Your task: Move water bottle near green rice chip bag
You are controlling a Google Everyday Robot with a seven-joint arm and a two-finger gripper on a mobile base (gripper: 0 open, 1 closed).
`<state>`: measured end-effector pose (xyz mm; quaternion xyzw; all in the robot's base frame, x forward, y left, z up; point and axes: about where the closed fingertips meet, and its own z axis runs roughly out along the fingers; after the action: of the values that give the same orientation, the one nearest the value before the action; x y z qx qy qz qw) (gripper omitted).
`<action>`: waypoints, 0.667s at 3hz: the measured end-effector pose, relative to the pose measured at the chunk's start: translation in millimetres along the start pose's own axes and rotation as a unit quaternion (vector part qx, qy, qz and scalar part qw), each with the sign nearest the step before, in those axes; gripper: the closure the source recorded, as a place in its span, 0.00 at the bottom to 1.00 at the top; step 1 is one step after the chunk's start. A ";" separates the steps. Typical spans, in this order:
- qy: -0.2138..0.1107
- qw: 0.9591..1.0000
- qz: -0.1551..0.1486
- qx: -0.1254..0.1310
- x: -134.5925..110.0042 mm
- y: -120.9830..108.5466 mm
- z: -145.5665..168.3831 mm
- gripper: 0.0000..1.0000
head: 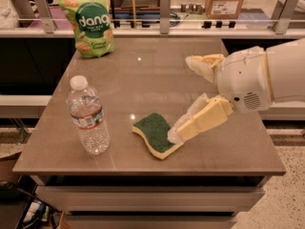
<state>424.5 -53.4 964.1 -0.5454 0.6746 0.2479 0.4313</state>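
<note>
the hand (180,99) hangs spread open over the counter (143,75), right of the upright water bottle (88,116).

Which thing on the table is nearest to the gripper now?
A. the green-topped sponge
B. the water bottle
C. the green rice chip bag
A: the open gripper, on the right, has its lower finger at the sponge, while the water bottle stands at front left and the green rice chip bag at back left.
</note>
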 end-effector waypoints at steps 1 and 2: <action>-0.061 0.998 -0.001 0.020 -24.2 -14.4 38.8 0.00; -0.061 0.998 -0.001 0.020 -24.3 -14.4 38.8 0.00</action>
<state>451.1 -13.5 967.1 -0.5210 0.6512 0.2669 0.4829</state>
